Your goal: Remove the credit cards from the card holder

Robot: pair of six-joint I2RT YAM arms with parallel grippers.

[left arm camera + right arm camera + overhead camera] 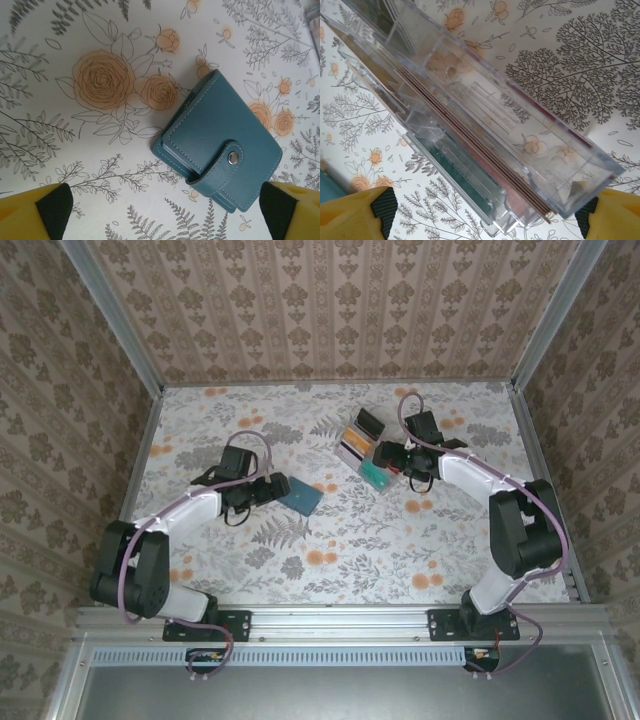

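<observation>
On the floral table, the right gripper gaped by the clear tray and could knock it. The teal card holder lay buttoned before the left gripper, jaws spread. Tugging against its snap might just drag it.

Soft, even light is covering the surface; shadows are showing faint. Tray is throwing glare and reflections close up. Holder is reading sharp.
</observation>
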